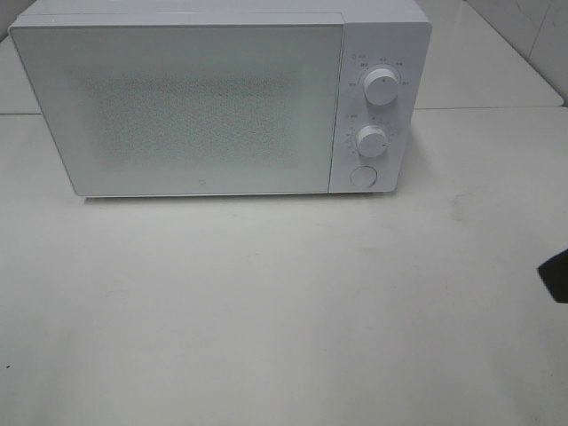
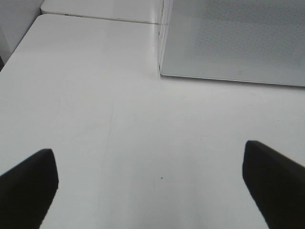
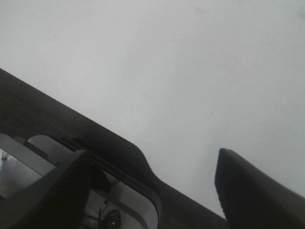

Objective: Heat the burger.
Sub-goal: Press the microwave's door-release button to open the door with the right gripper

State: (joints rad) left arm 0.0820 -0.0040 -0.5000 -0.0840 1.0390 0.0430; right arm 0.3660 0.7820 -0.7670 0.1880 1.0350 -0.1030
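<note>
The burger shows in no view. A white microwave (image 1: 186,106) stands at the back of the white table (image 1: 266,302) with its door shut; its lower door corner also shows in the left wrist view (image 2: 238,38). My left gripper (image 2: 150,191) is open and empty, low over the bare table in front of the microwave's left corner. My right gripper (image 3: 152,191) is open and empty over the table; only a dark tip of it (image 1: 555,277) shows at the right edge of the exterior high view.
The microwave's panel carries two round knobs (image 1: 382,86) (image 1: 372,140) and a round button (image 1: 362,176). A dark frame part with metal pieces (image 3: 71,143) lies under my right gripper. A seam (image 2: 95,16) joins a second table behind.
</note>
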